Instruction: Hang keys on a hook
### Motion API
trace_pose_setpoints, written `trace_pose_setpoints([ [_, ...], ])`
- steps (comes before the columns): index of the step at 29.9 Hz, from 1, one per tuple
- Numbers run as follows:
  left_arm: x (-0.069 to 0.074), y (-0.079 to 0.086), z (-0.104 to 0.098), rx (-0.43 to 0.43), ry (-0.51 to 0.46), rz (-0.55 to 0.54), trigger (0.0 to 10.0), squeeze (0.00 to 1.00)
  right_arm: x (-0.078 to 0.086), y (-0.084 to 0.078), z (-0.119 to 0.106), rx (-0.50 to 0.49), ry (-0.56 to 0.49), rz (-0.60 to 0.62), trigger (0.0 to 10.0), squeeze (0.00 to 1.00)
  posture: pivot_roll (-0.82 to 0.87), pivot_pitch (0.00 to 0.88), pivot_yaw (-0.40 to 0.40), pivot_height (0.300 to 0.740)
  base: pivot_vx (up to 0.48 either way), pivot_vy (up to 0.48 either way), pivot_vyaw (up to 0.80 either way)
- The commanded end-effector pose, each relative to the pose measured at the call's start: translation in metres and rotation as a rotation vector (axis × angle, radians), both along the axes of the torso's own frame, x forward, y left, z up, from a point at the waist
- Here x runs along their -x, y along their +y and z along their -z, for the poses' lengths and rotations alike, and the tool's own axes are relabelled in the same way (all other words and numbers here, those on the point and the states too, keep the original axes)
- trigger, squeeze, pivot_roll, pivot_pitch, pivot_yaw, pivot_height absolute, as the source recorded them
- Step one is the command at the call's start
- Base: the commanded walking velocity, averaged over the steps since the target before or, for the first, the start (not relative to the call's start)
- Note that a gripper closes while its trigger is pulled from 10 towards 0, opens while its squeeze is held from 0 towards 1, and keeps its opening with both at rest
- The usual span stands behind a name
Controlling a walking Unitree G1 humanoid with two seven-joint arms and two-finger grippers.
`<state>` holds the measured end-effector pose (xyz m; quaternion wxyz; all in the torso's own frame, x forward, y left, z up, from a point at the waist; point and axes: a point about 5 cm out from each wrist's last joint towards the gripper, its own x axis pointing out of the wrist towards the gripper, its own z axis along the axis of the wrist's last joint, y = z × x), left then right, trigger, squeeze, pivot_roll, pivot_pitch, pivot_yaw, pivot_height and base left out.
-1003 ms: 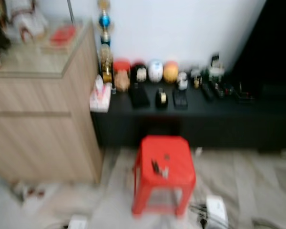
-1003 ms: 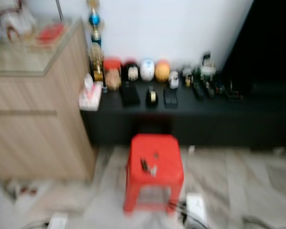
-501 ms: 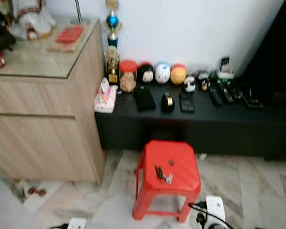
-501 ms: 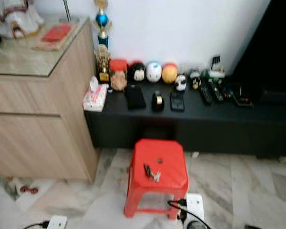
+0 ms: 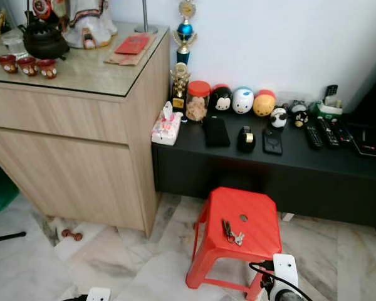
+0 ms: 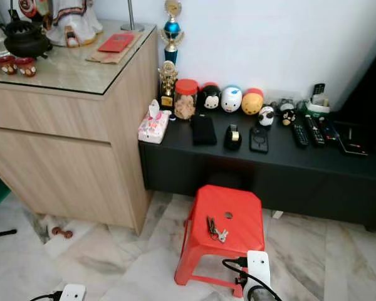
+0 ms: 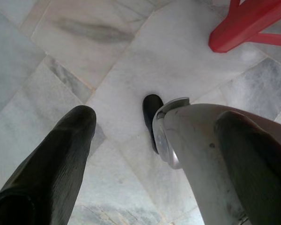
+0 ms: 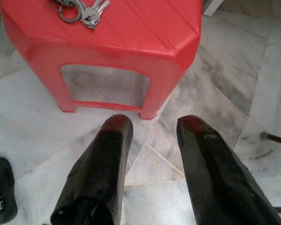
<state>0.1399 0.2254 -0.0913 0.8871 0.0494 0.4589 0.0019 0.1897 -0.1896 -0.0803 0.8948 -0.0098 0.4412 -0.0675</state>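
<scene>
Red plastic caught our eye first: a low stool (image 5: 240,232) stood at the lower centre of the head view on the marble floor (image 5: 125,263), with the keys (image 5: 230,232) lying loose on its seat near the middle. Behind it ran a black bench (image 5: 288,157) lined with small figurines, and a wooden cabinet (image 5: 75,138) filled the upper left. We saw our right gripper (image 8: 152,126) hanging released and empty just short of the stool, keys at the top of its frame, while our left gripper (image 7: 154,122) hung spread apart over bare floor.
</scene>
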Motion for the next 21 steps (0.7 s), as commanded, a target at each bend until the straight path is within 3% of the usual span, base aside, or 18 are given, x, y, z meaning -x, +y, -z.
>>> trace_pose_setpoints([
  [1,0.0067,-0.0056,0.0041,0.021,0.035,0.007,10.0,0.0,-0.0034,-0.0005,-0.0018,-0.005,-0.013,0.012,10.0,0.0,0.01,0.033,-0.104,0.74,0.244,0.0,0.0],
  [21,0.0065,-0.0055,0.0039,0.027,0.034,0.009,10.0,0.0,-0.0112,0.0034,-0.006,0.01,-0.049,-0.007,10.0,0.0,0.01,0.047,-0.103,0.74,0.267,0.0,0.04],
])
